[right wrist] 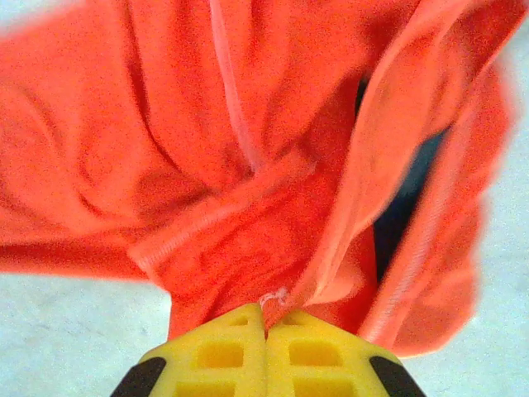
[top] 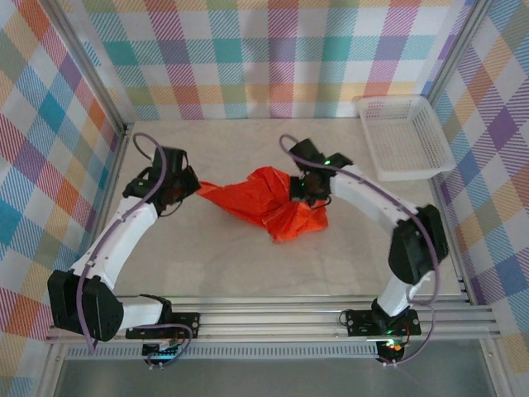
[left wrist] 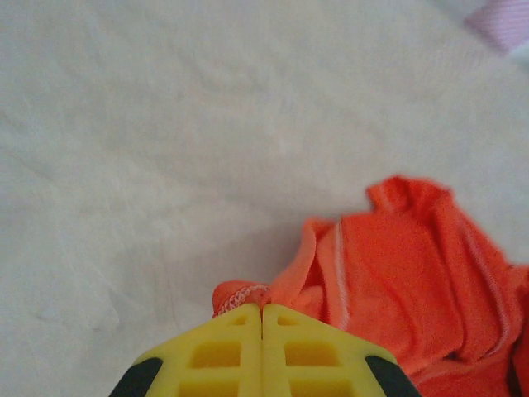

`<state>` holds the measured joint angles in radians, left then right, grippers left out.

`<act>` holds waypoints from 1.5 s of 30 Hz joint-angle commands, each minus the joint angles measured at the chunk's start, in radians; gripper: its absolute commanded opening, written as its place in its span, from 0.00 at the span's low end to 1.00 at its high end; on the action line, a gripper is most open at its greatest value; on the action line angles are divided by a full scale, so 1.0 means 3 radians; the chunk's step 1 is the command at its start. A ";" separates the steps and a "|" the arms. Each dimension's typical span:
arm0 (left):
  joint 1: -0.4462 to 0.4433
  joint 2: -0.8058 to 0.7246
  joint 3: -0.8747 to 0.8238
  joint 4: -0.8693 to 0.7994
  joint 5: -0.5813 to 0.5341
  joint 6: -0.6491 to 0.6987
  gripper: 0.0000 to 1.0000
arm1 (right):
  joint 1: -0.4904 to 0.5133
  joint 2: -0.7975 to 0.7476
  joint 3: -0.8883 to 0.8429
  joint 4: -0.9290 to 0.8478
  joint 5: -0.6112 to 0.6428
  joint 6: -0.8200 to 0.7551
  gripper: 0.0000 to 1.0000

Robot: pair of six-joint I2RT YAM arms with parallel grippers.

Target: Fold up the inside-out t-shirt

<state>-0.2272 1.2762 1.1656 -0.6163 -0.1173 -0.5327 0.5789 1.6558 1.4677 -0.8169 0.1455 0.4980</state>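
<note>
While both arms grip it, the bright orange inside-out t-shirt (top: 269,203) hangs bunched above the middle of the pale surface (top: 248,265), stretched between them. The left tool (top: 190,187) is clamped on the shirt's thin left tip. In the left wrist view its yellow fingers (left wrist: 235,327) meet, with a scrap of stitched hem poking out between them. The right tool (top: 299,192) is closed on the upper right of the heap. The right wrist view shows a gathered fold and a ribbed band caught at its tips.

The step in hand appears to be opening the crumpled shirt out before any fold is made. To do it well, the arms would likely need to draw apart slowly and evenly, staying high enough for the cloth to hang free and untwist. Each pinch should stay on an edge, not on several layers at once. A jerk could pull the small left hem scrap loose.

The fabric looks thin, soft and limp, falling in deep irregular creases. Paler raised seams run across it, as expected on the wrong side of a garment. A dark blue patch shows inside one fold. The surface is matte and faintly mottled. A white plastic mesh basket (top: 402,173), rectangular with sloping walls, sits at the far right, well apart.
</note>
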 commanded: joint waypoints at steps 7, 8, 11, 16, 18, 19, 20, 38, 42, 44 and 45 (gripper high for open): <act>0.0595 -0.0107 0.1210 -0.0533 -0.0347 0.0255 0.00 | -0.0800 -0.1064 0.0332 0.0257 0.0307 -0.0193 0.00; 0.0633 -0.0112 0.1276 -0.0541 -0.0340 0.0264 0.00 | -0.0859 -0.1132 0.0367 0.0289 0.0293 -0.0193 0.00; 0.0739 -0.0117 0.1489 -0.0587 -0.0330 0.0334 0.00 | -0.1011 -0.1278 0.0582 0.0288 0.0329 -0.0213 0.00; 0.0882 -0.0159 0.1593 -0.0661 -0.0364 0.0386 0.00 | -0.1147 -0.1367 0.0782 0.0236 0.0327 -0.0225 0.00; 0.0885 -0.0228 0.1427 -0.0582 -0.0247 0.0316 0.00 | -0.1147 -0.1372 0.0648 0.0233 0.0157 -0.0156 0.00; 0.0888 -0.0282 0.1265 -0.0482 -0.0112 0.0259 0.00 | -0.1147 -0.1367 0.0496 0.0253 0.0049 -0.0094 0.00; 0.0885 -0.0325 0.1099 -0.0375 0.0023 0.0210 0.00 | -0.1147 -0.1362 0.0329 0.0284 -0.0041 -0.0034 0.00; 0.0885 -0.0130 0.0462 -0.0149 0.0347 0.0029 0.00 | -0.1183 -0.1103 -0.0331 0.0364 0.0063 -0.0019 0.00; 0.0888 -0.0270 0.1028 -0.0422 0.0169 0.0156 0.00 | -0.1185 -0.1407 0.0037 0.0294 0.0029 -0.0111 0.00; 0.0890 -0.0354 0.1309 -0.0549 0.0077 0.0226 0.00 | -0.1189 -0.1584 0.0130 0.0278 0.0021 -0.0121 0.00; 0.0893 -0.0397 0.1454 -0.0616 0.0010 0.0268 0.00 | -0.1184 -0.1670 0.0168 0.0264 0.0021 -0.0118 0.00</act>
<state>0.0288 1.2362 1.4937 -0.7399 -0.0471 -0.4980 0.2291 1.2392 1.4662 -0.7120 0.1421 0.4885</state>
